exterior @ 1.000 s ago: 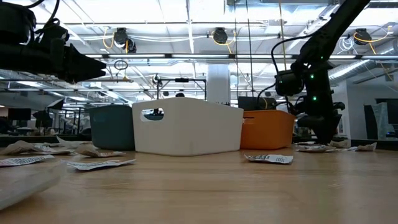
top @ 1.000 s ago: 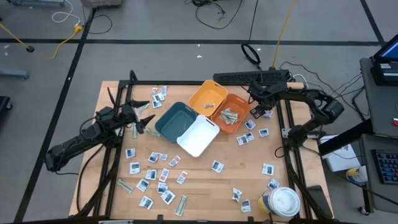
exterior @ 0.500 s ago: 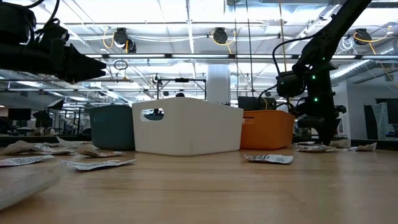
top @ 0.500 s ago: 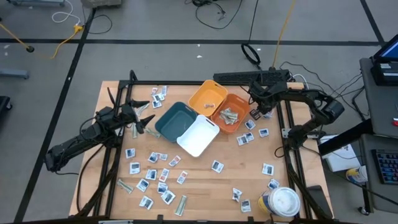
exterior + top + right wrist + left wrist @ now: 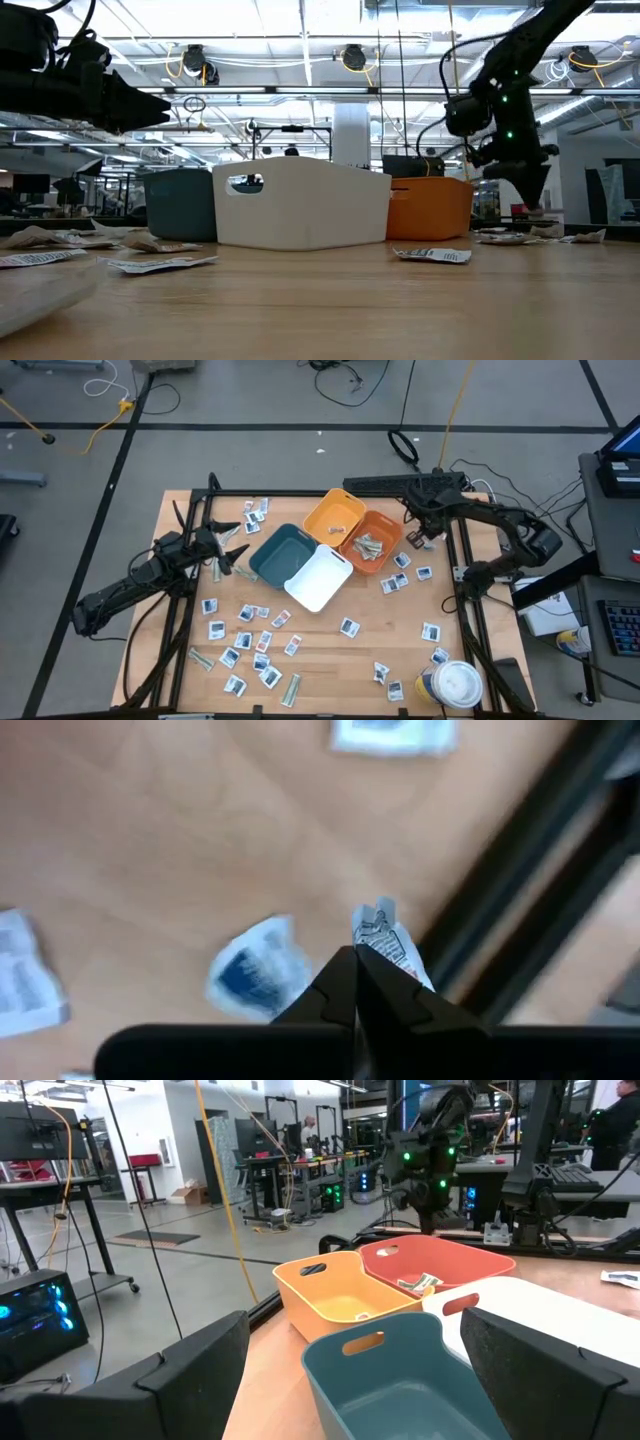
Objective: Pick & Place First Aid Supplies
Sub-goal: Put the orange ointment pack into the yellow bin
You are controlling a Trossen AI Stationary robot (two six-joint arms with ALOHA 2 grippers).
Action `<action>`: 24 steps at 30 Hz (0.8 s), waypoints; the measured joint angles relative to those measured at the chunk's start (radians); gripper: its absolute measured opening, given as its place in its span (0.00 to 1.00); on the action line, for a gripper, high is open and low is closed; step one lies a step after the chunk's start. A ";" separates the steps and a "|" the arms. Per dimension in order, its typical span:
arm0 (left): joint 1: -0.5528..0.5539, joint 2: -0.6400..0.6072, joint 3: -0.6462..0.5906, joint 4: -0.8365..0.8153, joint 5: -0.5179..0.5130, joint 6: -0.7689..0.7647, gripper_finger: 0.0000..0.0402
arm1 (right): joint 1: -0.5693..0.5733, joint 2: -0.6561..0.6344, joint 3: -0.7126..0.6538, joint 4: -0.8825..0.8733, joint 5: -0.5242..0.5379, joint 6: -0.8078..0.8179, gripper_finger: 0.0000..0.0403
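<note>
Right wrist view shows me a small white packet (image 5: 388, 942) pinched between my right gripper (image 5: 352, 982) fingertips, lifted off the table beside the orange bin (image 5: 372, 543). That bin holds only a few grey-green strips (image 5: 368, 546); the teal bin (image 5: 281, 553) and white bin (image 5: 320, 576) look empty, and one small packet lies in the yellow bin (image 5: 335, 516). Dozens of packets (image 5: 250, 641) are scattered across the table (image 5: 330, 650), so I judge the job barely begun. My left gripper (image 5: 238, 546) waits by the teal bin, fingers spread wide.
</note>
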 joint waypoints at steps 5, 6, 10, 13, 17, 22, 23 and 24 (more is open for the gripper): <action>0.000 0.000 0.000 0.000 0.000 0.000 0.91 | 0.001 -0.015 0.107 -0.114 0.002 0.000 0.00; 0.000 0.000 0.000 0.000 0.000 0.000 0.92 | 0.002 -0.015 0.132 -0.138 0.002 0.001 0.00; 0.000 0.000 0.000 0.000 0.000 0.000 0.91 | 0.013 -0.015 0.219 -0.225 0.005 0.024 0.00; 0.000 0.000 0.000 0.000 0.000 0.000 0.91 | 0.026 -0.015 0.270 -0.279 0.004 0.056 0.00; 0.000 0.000 0.000 0.000 0.000 0.000 0.91 | 0.033 -0.016 0.303 -0.335 0.003 0.107 0.00; 0.000 0.000 0.000 0.000 0.000 0.000 0.91 | 0.036 -0.016 0.306 -0.377 -0.003 0.159 0.00; 0.000 0.000 0.000 0.000 0.000 0.000 0.91 | 0.042 -0.016 0.306 -0.380 -0.004 0.165 0.00; 0.000 0.000 0.000 0.000 0.000 0.000 0.91 | 0.049 -0.016 0.307 -0.383 -0.005 0.173 0.00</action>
